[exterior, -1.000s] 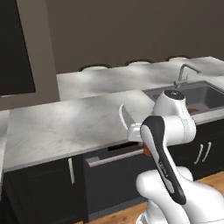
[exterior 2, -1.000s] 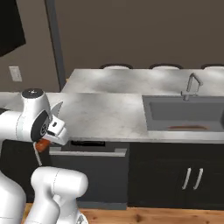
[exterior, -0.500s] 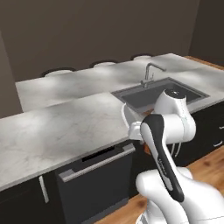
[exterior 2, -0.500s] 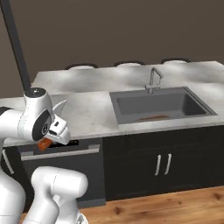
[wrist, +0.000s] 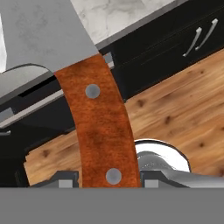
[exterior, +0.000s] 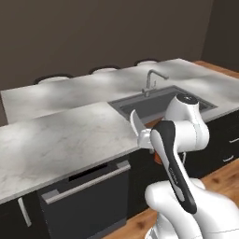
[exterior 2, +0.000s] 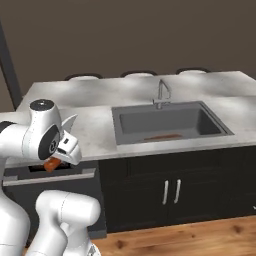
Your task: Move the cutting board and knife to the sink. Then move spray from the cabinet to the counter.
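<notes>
My gripper (wrist: 109, 179) is shut on the knife's orange-red handle (wrist: 98, 127), and the broad silver blade (wrist: 43, 30) points away from the hand. In the left base view the knife (exterior: 136, 123) is held upright at the counter's (exterior: 60, 135) front edge, left of the sink (exterior: 158, 100). From the right base camera, the gripper (exterior 2: 65, 147) holds the knife (exterior 2: 68, 122) in front of the counter (exterior 2: 95, 125). The cutting board (exterior 2: 160, 136) lies in the sink (exterior 2: 200, 120). The spray is out of view.
A thin silver faucet (exterior 2: 161, 92) stands behind the basin. A dishwasher front (exterior: 84, 186) sits under the counter beside me. Dark cupboard doors with silver handles (exterior 2: 170, 192) are below the sink. Wooden floor (exterior 2: 190, 235) lies in front, and stools (exterior: 105, 70) line the far side.
The base has driven to the right, so the whole scene has slid left and the sink now sits near the middle. The knife stays held in the same pose.
</notes>
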